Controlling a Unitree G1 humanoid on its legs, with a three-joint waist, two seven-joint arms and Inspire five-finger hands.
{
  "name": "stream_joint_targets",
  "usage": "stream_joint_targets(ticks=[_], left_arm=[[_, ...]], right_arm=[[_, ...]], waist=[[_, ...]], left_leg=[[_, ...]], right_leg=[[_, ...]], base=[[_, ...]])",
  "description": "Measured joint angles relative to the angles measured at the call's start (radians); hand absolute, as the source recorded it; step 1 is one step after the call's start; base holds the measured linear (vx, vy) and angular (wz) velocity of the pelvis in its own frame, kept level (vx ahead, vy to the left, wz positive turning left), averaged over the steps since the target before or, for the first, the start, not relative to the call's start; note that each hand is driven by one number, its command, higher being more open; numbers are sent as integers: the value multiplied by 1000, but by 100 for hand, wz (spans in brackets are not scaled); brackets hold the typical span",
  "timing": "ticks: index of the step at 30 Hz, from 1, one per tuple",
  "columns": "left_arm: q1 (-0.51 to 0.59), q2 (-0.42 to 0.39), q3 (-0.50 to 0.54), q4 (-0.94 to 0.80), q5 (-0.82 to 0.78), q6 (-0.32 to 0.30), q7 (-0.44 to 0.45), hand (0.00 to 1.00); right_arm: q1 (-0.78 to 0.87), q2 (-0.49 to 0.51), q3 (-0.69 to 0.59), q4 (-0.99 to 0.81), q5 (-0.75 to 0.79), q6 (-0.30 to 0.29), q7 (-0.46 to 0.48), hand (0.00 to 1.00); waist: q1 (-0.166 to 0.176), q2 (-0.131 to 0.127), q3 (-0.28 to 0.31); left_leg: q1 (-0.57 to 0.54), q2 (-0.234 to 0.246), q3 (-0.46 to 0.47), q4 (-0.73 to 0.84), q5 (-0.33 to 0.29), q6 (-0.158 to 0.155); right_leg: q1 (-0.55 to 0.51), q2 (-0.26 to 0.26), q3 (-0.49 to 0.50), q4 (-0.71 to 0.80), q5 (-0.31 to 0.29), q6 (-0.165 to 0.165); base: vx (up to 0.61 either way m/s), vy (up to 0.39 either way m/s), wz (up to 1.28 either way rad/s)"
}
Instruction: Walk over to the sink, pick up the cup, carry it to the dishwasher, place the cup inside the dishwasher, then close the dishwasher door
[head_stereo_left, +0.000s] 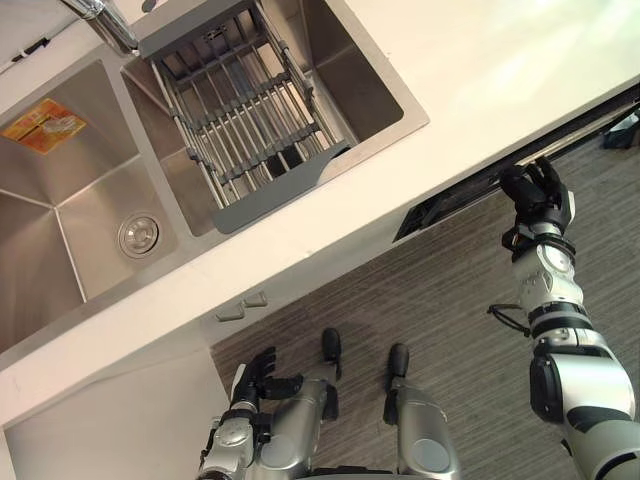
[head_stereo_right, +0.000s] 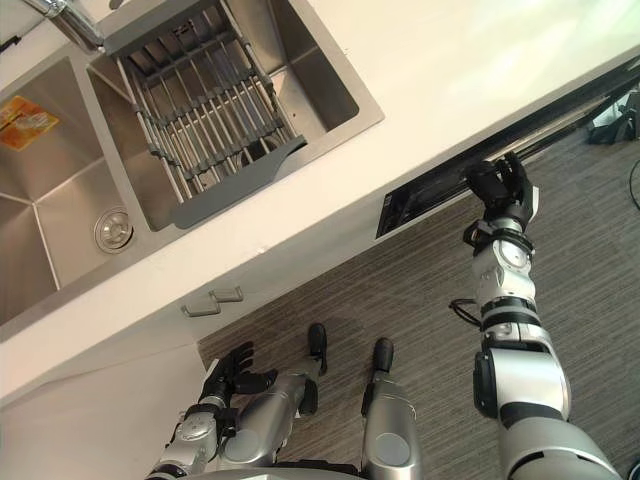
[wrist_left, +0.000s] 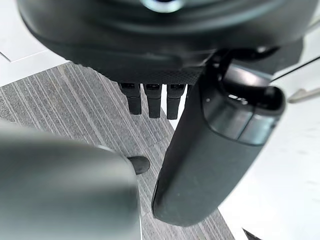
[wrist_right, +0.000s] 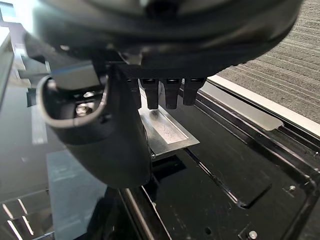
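The right hand (head_stereo_left: 536, 200), fingers straight and empty, touches the top edge of the dishwasher door (wrist_right: 225, 180), which is not yet shut. The door looks rigid and hinged, so a flat push there should swing it. Neither hand holds the cup; presumably it is inside. Far beyond, the sink (head_stereo_left: 395, 95) holds a bare rack (head_stereo_left: 250, 130). The left hand (head_stereo_left: 256, 372) hangs relaxed.

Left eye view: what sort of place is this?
Probably a kitchen: a steel double sink with a drain rack over one basin, a pale countertop, and a dishwasher door partly open under it.
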Motion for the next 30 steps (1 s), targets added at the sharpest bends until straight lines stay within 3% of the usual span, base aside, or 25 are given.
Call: stream_joint_targets(ticks=[4,14,19,22,26,30], left_arm=[[-3,19,1,-3,-1,1,5,90],[-5,23,1,-17,-1,4,23,90],[-6,14,1,-17,-1,10,24,90],[-5,12,1,-13,1,20,24,90],[-3,13,1,8,5,26,22,90],[10,20,0,17,24,36,16,90]], right_arm=[[-120,-15,-4,104,-34,48,-32,90],[-146,-20,-1,106,-75,81,-48,90],[49,-16,36,-140,-143,82,-49,90],[267,15,41,-381,-215,75,-15,90],[531,98,48,-573,-301,49,43,90],[693,161,48,-595,-368,46,65,90]], waist=[[20,0,1],[29,-5,8],[22,-7,9],[4,-15,7],[-12,-66,-25],[-22,-110,-77]], left_leg=[[1,4,-7,-14,12,3],[-5,21,-10,-15,21,-6],[1,25,-14,-29,28,-17],[30,24,-17,-42,29,-18],[85,19,-16,-82,38,-26],[112,17,-17,-120,54,-25]], right_leg=[[0,6,-6,-7,6,-9],[1,26,-7,-26,22,-25],[3,29,-9,-28,23,-25],[28,29,-9,-30,23,-24],[75,28,-9,-54,18,-18],[86,26,-10,-56,14,-14]], base=[[-15,-2,3],[0,0,0],[0,0,0],[41,5,3],[9,2,0],[0,0,0]])
